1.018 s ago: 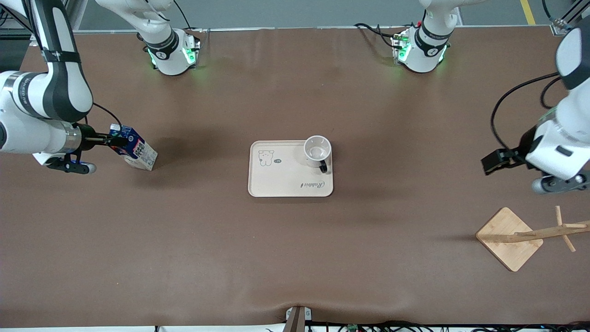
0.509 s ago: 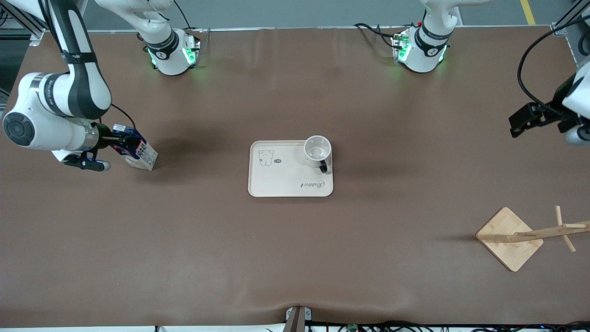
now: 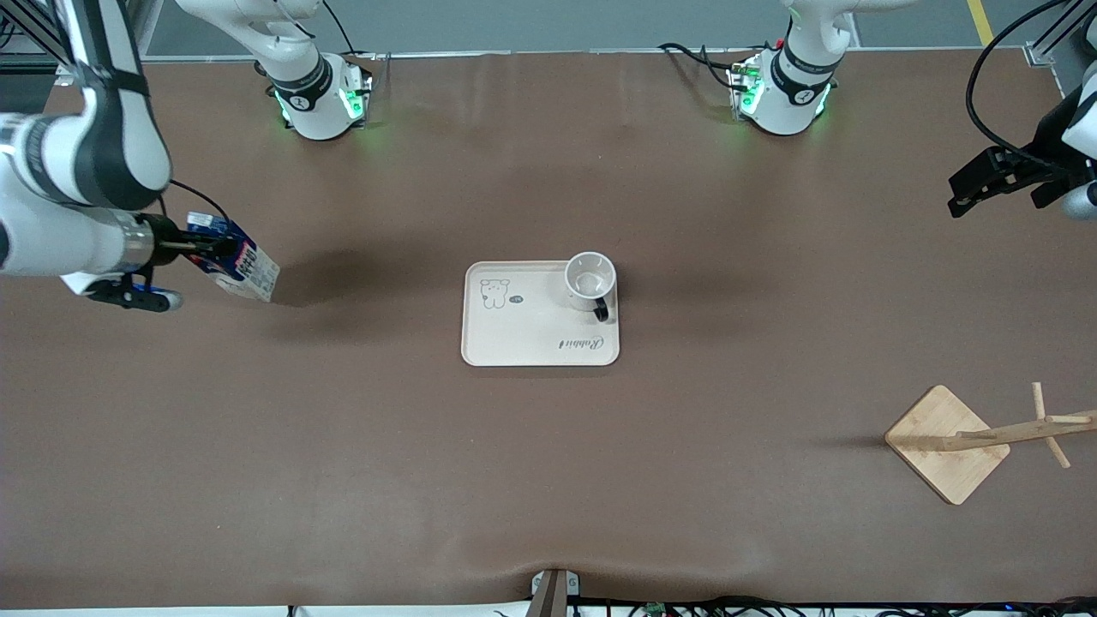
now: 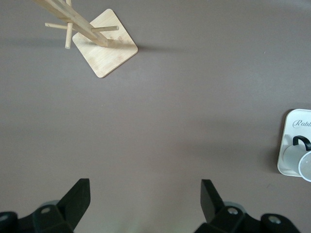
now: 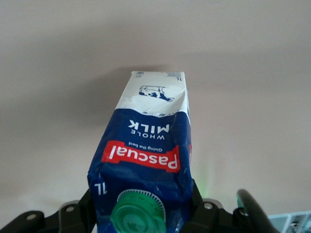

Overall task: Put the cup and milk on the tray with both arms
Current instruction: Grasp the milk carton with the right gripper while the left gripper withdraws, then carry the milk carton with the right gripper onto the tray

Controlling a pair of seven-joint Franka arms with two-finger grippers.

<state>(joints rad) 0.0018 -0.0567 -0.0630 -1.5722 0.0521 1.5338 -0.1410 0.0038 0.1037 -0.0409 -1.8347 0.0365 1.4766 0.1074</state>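
Milk (image 3: 236, 264) clamped in right pincer (image 3: 201, 248), cup (image 3: 590, 281) on tray (image 3: 531, 338), left pincer (image 3: 986, 184) apart, bamboo stand (image 3: 947, 444) nearby

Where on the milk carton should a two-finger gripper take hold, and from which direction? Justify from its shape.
Grip the milk carton across its two flat opposite side walls just below the gable, coming down from the capped top. Those walls are parallel, whereas the sloped top offers no square grip. The right gripper holds it there now.
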